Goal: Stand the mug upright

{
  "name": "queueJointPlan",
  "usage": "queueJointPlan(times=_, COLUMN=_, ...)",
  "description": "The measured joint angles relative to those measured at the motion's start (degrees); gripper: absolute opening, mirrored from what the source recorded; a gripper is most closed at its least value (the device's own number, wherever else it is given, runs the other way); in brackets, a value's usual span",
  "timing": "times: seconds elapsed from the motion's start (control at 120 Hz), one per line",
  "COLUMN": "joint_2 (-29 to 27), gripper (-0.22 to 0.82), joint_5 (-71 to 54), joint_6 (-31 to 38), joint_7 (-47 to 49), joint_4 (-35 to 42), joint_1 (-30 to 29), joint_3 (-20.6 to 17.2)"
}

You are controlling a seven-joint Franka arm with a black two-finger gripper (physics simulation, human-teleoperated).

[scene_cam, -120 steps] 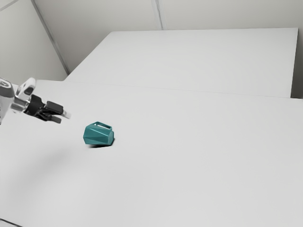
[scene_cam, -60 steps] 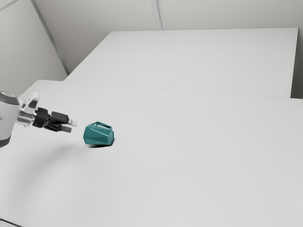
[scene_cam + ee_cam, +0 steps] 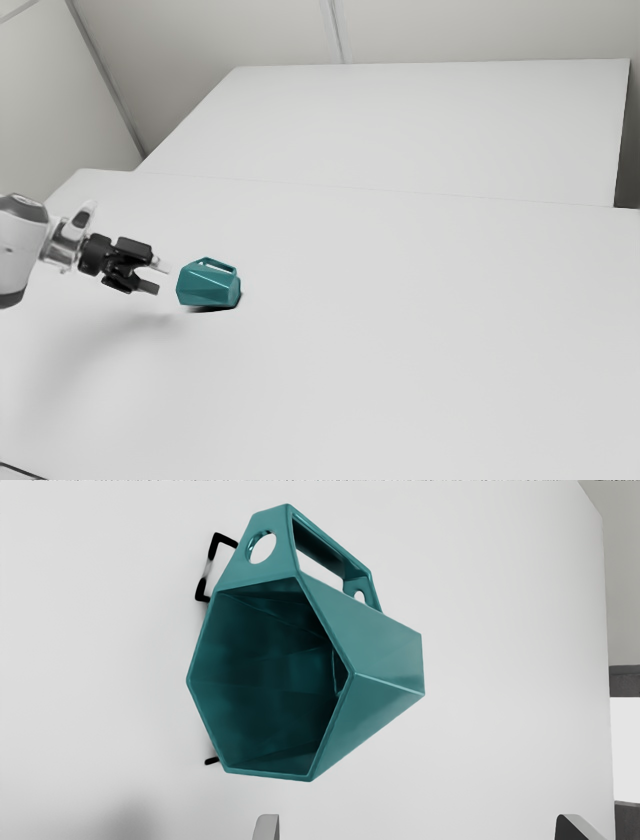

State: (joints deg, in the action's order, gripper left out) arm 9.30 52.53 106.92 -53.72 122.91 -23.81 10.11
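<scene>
Teal faceted mug [image 3: 208,286] still lies on its side on the white table [image 3: 420,340], mouth towards me; my black two-finger gripper [image 3: 159,278] has moved closer, empty, fingers spread, so a righting grasp looks nearer

A white table [image 3: 420,360] lies before another broad white surface [image 3: 420,125] and grey walls [image 3: 50,100].

Bright, even light is recorded on the white worktop [image 3: 400,340]. A faint, soft-edged shadow [image 3: 110,340] is noted near the robot arm [image 3: 20,250]; a darker one is cast under the teal faceted mug [image 3: 208,287]. In the wrist view, its interior [image 3: 265,680] is found deeply shaded, its rim [image 3: 332,726] thinly highlighted.
</scene>
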Motion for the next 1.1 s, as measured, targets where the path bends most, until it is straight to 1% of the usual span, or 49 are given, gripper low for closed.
queueJointPlan(times=0.508, joint_2=6.4, gripper=0.6, joint_5=-2.2, joint_6=-2.9, joint_7=7.3, joint_4=-9.4, joint_1=0.0, joint_3=0.0)
queueJointPlan(times=0.792, joint_2=8.2, gripper=0.6, joint_5=-1.2, joint_6=-3.5, joint_7=10.2, joint_4=-9.8, joint_1=0.1, joint_3=-0.7)
queueJointPlan(times=1.1, joint_2=10.4, gripper=0.6, joint_5=2.5, joint_6=-3.6, joint_7=10.3, joint_4=-9.8, joint_1=0.2, joint_3=-1.4)
